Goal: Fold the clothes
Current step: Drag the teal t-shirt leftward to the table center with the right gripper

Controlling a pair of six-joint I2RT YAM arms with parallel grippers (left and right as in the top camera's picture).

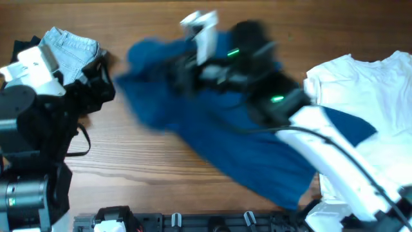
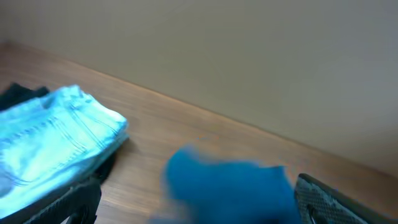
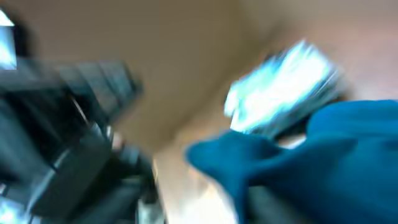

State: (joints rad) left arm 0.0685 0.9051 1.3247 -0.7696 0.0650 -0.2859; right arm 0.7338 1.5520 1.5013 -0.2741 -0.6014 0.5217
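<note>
The dark blue clothes (image 1: pixel 244 135) hang partly in the air over the middle of the wooden table, stretching from the far left down to the near right. My right gripper (image 1: pixel 177 67) is flinging their far left part through the air, smeared by motion. In the right wrist view blue cloth (image 3: pixel 336 155) drapes over the right side of the jaws, but blur hides whether they are open or shut. My left gripper (image 2: pixel 202 211) stands wide open at the table's left, with a blurred edge of the blue cloth (image 2: pixel 230 186) ahead of its fingers.
Folded light blue jeans (image 1: pixel 71 48) rest on a black garment (image 1: pixel 26 45) at the far left, close to the left gripper. A white T-shirt (image 1: pixel 367 84) lies spread at the right, under the right arm. A plain wall backs the table.
</note>
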